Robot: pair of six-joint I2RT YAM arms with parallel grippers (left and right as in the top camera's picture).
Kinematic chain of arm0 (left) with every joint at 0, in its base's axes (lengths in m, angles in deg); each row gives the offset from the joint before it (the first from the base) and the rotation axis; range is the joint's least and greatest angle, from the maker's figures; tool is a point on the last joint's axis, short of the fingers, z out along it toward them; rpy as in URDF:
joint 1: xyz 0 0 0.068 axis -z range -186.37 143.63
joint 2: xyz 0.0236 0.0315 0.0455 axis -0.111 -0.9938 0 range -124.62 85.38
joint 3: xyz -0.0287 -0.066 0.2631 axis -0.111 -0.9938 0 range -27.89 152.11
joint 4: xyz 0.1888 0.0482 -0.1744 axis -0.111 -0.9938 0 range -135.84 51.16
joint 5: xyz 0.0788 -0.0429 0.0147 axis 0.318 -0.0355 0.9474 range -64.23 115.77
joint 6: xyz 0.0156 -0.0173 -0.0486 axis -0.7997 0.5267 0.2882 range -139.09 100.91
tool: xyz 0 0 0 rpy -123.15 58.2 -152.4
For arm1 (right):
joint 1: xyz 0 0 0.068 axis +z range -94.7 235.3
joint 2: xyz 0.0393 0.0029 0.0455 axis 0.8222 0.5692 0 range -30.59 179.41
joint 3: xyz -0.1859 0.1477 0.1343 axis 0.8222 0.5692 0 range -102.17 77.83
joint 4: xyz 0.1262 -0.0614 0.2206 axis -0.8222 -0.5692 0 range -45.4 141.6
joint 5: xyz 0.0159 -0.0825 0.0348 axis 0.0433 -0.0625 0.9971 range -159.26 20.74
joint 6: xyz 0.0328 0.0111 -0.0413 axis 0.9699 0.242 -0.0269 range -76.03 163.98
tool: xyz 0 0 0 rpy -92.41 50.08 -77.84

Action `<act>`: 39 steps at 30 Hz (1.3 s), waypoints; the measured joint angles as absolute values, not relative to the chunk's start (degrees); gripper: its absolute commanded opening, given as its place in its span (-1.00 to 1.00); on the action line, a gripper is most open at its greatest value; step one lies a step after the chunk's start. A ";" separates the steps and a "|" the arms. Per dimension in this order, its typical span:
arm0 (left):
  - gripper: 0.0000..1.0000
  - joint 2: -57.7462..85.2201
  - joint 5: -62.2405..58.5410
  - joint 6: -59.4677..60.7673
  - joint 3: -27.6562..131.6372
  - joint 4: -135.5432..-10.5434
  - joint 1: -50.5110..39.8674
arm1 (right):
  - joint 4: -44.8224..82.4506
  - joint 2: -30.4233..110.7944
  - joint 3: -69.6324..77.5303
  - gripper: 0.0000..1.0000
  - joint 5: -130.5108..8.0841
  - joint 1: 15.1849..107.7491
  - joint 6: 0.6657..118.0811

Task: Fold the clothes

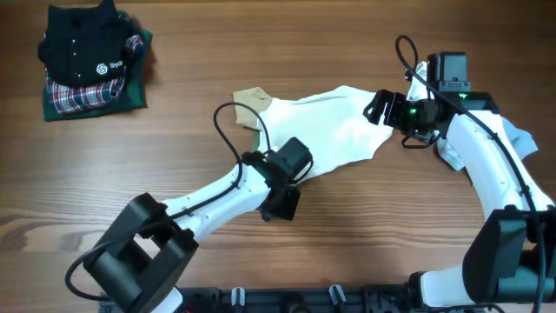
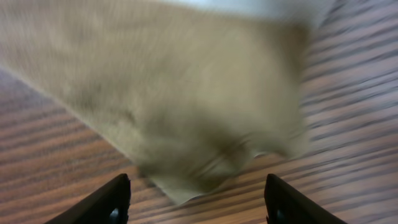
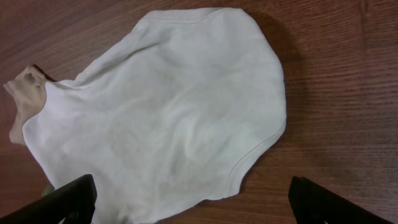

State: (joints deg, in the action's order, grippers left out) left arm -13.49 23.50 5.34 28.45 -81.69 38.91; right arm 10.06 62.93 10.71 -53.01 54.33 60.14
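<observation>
A white shirt with tan sleeves (image 1: 326, 130) lies spread on the wooden table, mid-centre. In the right wrist view the white shirt (image 3: 168, 118) fills about half the frame, with one tan sleeve (image 3: 28, 99) at its left edge. My right gripper (image 3: 189, 202) is open above the shirt's right end, holding nothing; it shows in the overhead view (image 1: 382, 109) too. My left gripper (image 2: 196, 199) is open just above the table at the tip of the blurred tan sleeve (image 2: 168, 93). In the overhead view it (image 1: 282, 178) sits at the shirt's lower left edge.
A stack of folded clothes (image 1: 91, 56), dark on top over plaid and green, sits at the table's far left back. A pale blue-grey garment (image 1: 521, 139) lies under the right arm at the right edge.
</observation>
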 measured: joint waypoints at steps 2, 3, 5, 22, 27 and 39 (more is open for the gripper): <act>0.17 -13.49 23.55 5.82 27.25 -81.56 39.02 | 10.06 62.93 10.71 1.00 -52.98 54.33 60.14; 0.14 -13.49 23.53 5.91 27.05 -80.35 39.47 | 10.06 62.93 10.71 0.99 -52.98 54.33 60.14; 0.04 -13.49 23.55 6.10 26.31 -77.32 40.70 | 9.99 62.93 10.71 0.99 -52.96 54.33 60.14; -0.92 -7.93 29.06 11.44 22.61 -69.97 41.97 | 9.16 62.93 10.71 1.00 -52.79 54.33 60.12; -0.92 0.35 38.26 13.27 23.51 -63.77 41.94 | 9.16 62.93 10.71 1.00 -52.79 54.33 60.12; -0.92 -10.43 50.48 13.64 23.71 -50.15 35.50 | 8.73 62.93 10.71 0.97 -52.81 54.33 60.12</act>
State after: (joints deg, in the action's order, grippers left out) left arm -10.43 50.48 13.64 23.71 -50.15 35.50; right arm 8.73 62.93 10.71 -52.81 54.33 60.12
